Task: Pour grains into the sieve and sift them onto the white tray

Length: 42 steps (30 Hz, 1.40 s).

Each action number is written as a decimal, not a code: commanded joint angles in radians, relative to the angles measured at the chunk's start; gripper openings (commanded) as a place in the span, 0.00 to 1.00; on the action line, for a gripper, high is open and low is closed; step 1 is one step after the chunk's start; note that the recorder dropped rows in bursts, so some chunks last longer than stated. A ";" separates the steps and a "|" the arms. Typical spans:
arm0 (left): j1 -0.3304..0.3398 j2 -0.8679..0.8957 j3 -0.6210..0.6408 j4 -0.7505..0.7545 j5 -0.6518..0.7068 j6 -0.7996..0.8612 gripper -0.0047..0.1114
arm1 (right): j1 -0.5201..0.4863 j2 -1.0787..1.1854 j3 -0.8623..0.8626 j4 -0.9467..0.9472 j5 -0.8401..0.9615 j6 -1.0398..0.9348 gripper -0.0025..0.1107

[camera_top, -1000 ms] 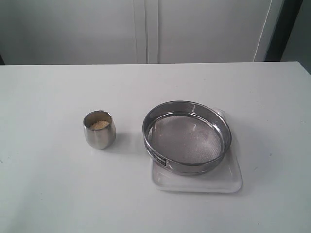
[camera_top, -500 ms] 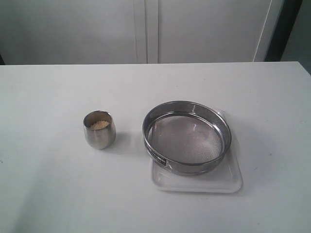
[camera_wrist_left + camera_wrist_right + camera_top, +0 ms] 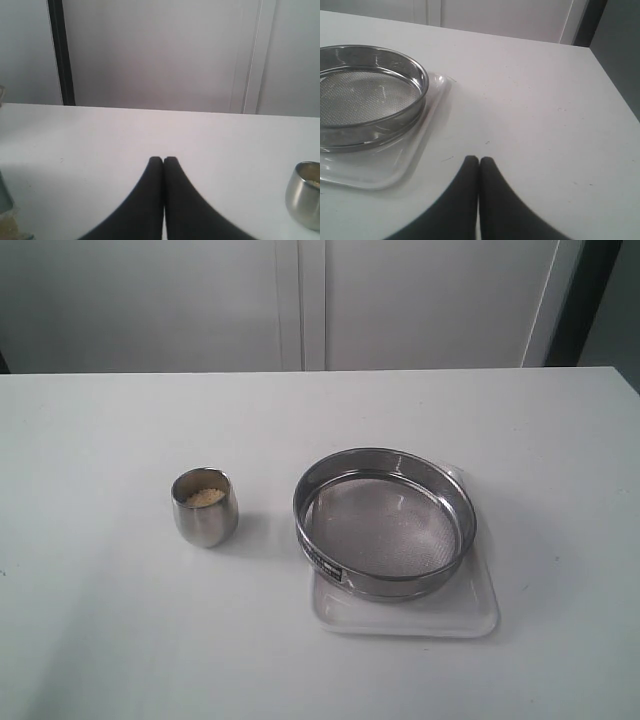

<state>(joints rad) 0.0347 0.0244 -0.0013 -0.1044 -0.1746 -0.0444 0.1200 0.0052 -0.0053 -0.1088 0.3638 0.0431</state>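
Pressed together and empty at left gripper (image 3: 163,160) and right gripper (image 3: 479,160) over the table (image 3: 100,620), with grains (image 3: 205,497) unpoured in the steel cup (image 3: 205,520) near the empty sieve (image 3: 384,525) resting on the white tray (image 3: 470,615): 0 of 2 steps done.

Soft, even light is washing over the white table (image 3: 100,620), leaving the pictures slightly hazy and pale. The cup (image 3: 205,507) is throwing only a faint shadow. Ahead of the right claw (image 3: 479,159) and off to one side, the rim of the sieve (image 3: 420,95) is catching dull glints. Both it and the left claw (image 3: 163,159) are blurring close to the lens.
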 commanded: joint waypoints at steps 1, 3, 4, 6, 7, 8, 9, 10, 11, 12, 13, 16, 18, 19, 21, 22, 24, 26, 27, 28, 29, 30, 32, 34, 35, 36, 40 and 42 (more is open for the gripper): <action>0.004 0.100 -0.066 -0.010 -0.004 -0.009 0.04 | 0.001 -0.005 0.005 0.003 -0.014 0.004 0.02; 0.004 0.167 -0.105 -0.005 -0.004 -0.005 0.04 | 0.001 -0.005 0.005 0.003 -0.014 0.004 0.02; 0.004 0.195 -0.122 -0.003 -0.004 -0.005 0.04 | 0.001 -0.005 0.005 0.003 -0.014 0.004 0.02; 0.004 0.270 -0.167 0.006 0.014 -0.005 0.04 | 0.001 -0.005 0.005 0.003 -0.014 0.004 0.02; 0.004 0.300 -0.184 0.009 0.019 -0.005 0.04 | 0.001 -0.005 0.005 0.003 -0.014 0.004 0.02; 0.004 0.338 -0.204 0.009 0.019 -0.005 0.04 | 0.001 -0.005 0.005 0.003 -0.014 0.004 0.02; 0.004 0.375 -0.224 0.009 0.019 -0.005 0.04 | 0.001 -0.005 0.005 0.003 -0.014 0.004 0.02; 0.002 0.412 -0.239 0.009 0.021 -0.005 0.04 | 0.001 -0.005 0.005 0.003 -0.014 0.004 0.02; 0.000 0.447 -0.258 0.009 0.021 -0.005 0.04 | 0.001 -0.005 0.005 0.003 -0.014 0.004 0.02; 0.000 0.480 -0.276 0.009 0.021 -0.005 0.04 | 0.001 -0.005 0.005 0.003 -0.014 0.004 0.02; -0.001 0.506 -0.294 0.009 0.024 -0.005 0.04 | 0.001 -0.005 0.005 0.003 -0.014 0.004 0.02; -0.001 0.595 -0.342 0.009 0.048 -0.005 0.04 | 0.001 -0.005 0.005 0.003 -0.014 0.004 0.02; -0.001 0.654 -0.374 0.009 0.069 -0.005 0.04 | 0.001 -0.005 0.005 0.003 -0.014 0.004 0.02; -0.001 0.683 -0.386 0.009 0.079 -0.005 0.04 | 0.001 -0.005 0.005 0.003 -0.014 0.004 0.02; -0.001 0.738 -0.416 0.009 0.101 -0.005 0.04 | 0.001 -0.005 0.005 0.003 -0.014 0.004 0.02; -0.001 0.766 -0.429 0.009 0.108 -0.005 0.04 | 0.001 -0.005 0.005 0.003 -0.014 0.004 0.02; -0.001 0.812 -0.457 0.009 0.128 -0.005 0.04 | 0.001 -0.005 0.005 0.003 -0.014 0.004 0.02; -0.002 0.858 -0.483 0.009 0.149 -0.005 0.04 | 0.001 -0.005 0.005 0.003 -0.014 0.004 0.02; -0.005 0.882 -0.496 0.009 0.155 -0.005 0.04 | 0.001 -0.005 0.005 0.003 -0.014 0.004 0.02; -0.013 0.906 -0.507 0.009 0.156 -0.005 0.04 | 0.001 -0.005 0.005 0.003 -0.014 0.004 0.02; -0.022 0.929 -0.513 0.009 0.156 -0.005 0.04 | 0.001 -0.005 0.005 0.003 -0.014 0.004 0.02; -0.032 0.952 -0.524 0.009 0.156 -0.005 0.04 | 0.001 -0.005 0.005 0.003 -0.014 0.004 0.02; -0.052 0.992 -0.540 0.009 0.154 -0.005 0.04 | 0.001 -0.005 0.005 0.003 -0.014 0.004 0.02; -0.071 1.035 -0.556 0.009 0.153 -0.005 0.04 | 0.001 -0.005 0.005 0.003 -0.014 0.004 0.02; -0.081 1.052 -0.561 0.009 0.153 -0.003 0.04 | 0.001 -0.005 0.005 0.003 -0.014 0.004 0.02; -0.091 1.072 -0.569 0.009 0.148 -0.003 0.04 | 0.001 -0.005 0.005 0.003 -0.014 0.004 0.02; -0.128 1.141 -0.585 0.014 0.110 -0.001 0.04 | 0.001 -0.005 0.005 0.003 -0.014 0.004 0.02; -0.141 1.190 -0.585 0.049 0.053 -0.001 0.04 | 0.001 -0.005 0.005 0.003 -0.014 0.004 0.02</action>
<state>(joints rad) -0.0902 1.1789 -0.5798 -0.0807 -0.0758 -0.0467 0.1200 0.0052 -0.0053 -0.1088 0.3638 0.0431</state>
